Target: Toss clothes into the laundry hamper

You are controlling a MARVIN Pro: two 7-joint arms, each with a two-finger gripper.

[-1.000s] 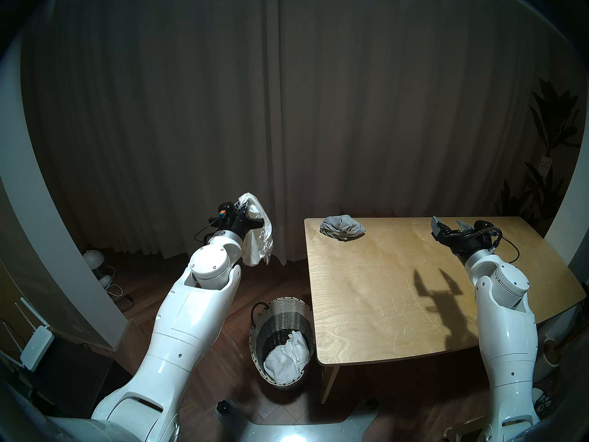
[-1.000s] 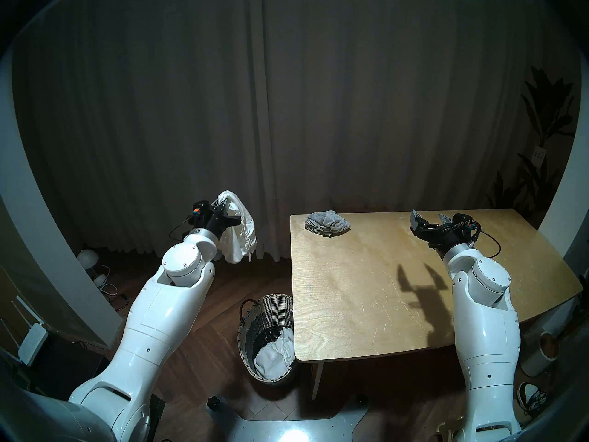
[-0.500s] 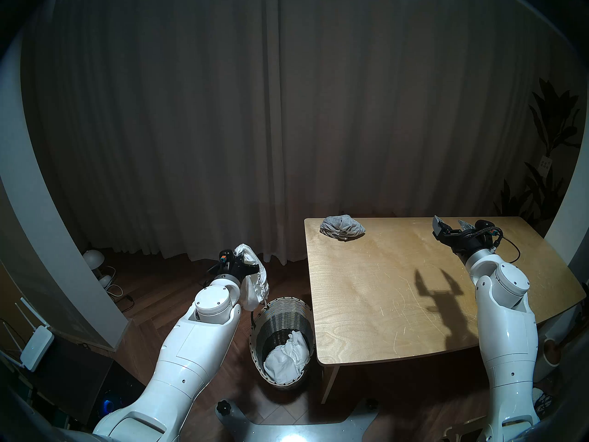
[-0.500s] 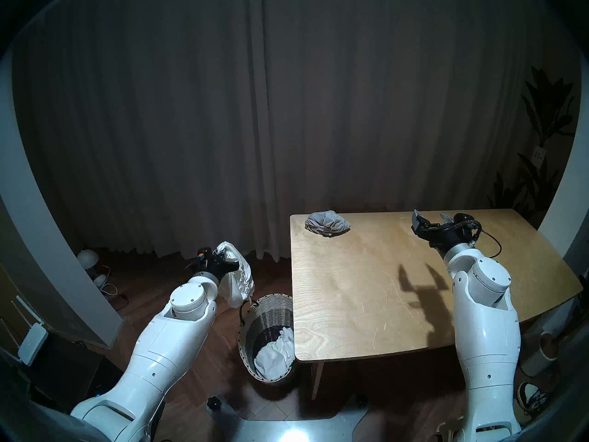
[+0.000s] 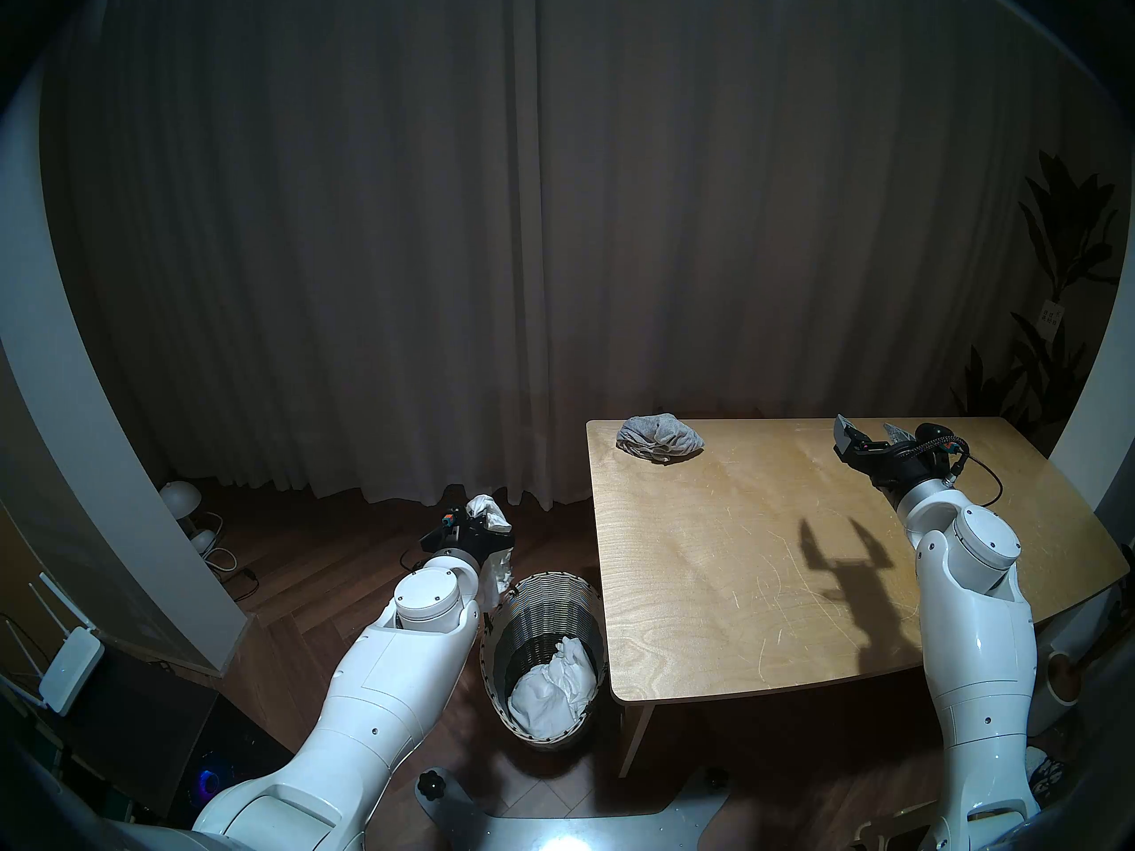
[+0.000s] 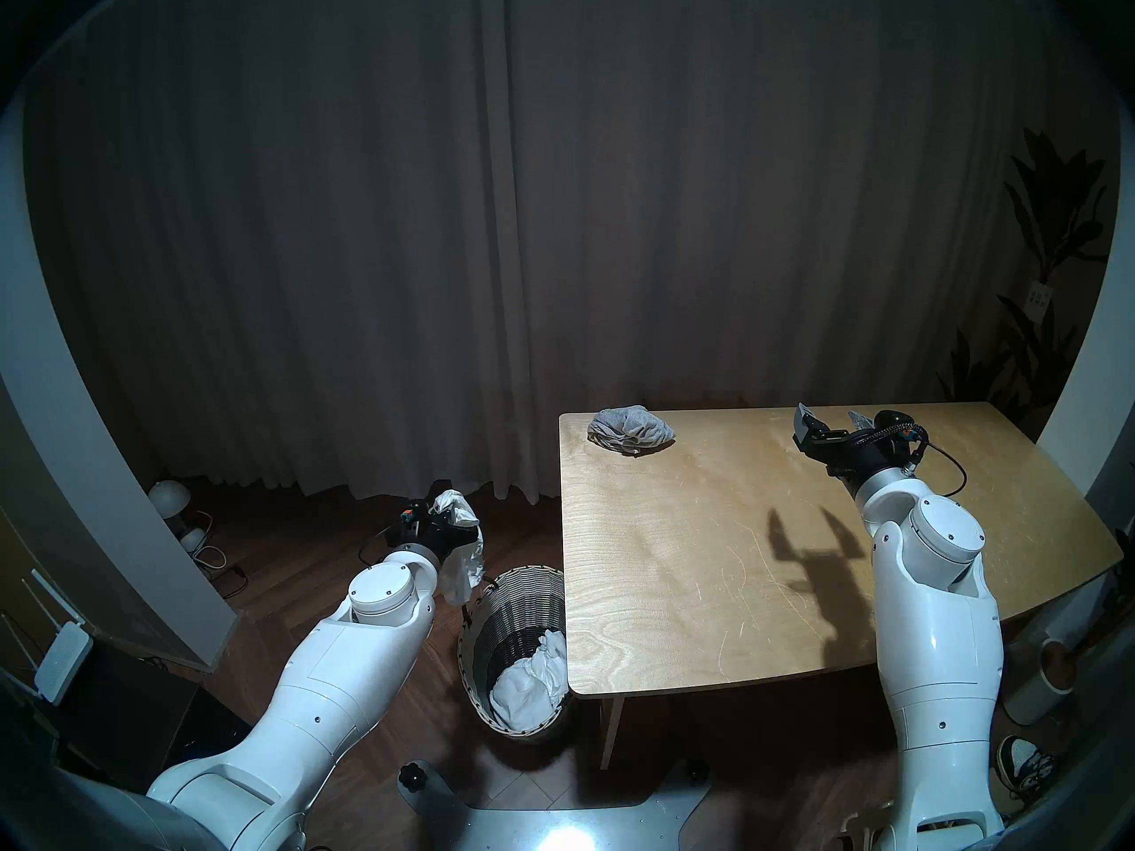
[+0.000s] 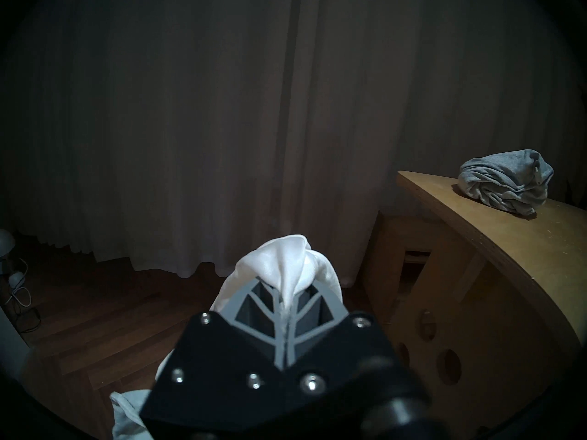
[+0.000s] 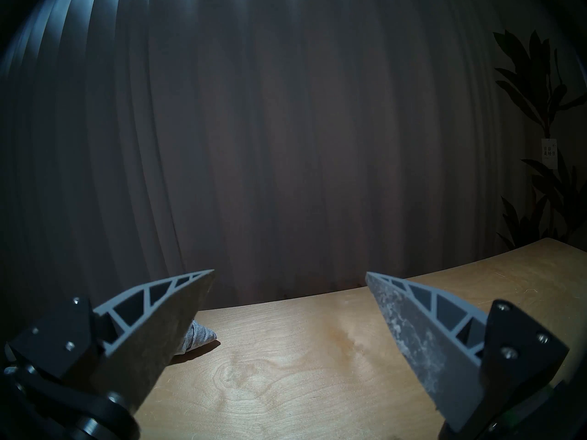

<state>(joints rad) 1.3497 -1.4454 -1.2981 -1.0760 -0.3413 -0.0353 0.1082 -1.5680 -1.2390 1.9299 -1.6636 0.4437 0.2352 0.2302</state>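
Left fingers (image 7: 279,306) clenched on white garment (image 7: 286,261) | bunched past tips, draping below

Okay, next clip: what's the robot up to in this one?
It is putting laundry into a wicker hamper that stands on the floor beside a wooden table. The left gripper is shut on a white garment, held just beyond the hamper's far rim. Another white garment already lies inside. A grey garment waits on the table's far corner. The right gripper hangs open and empty over the table.
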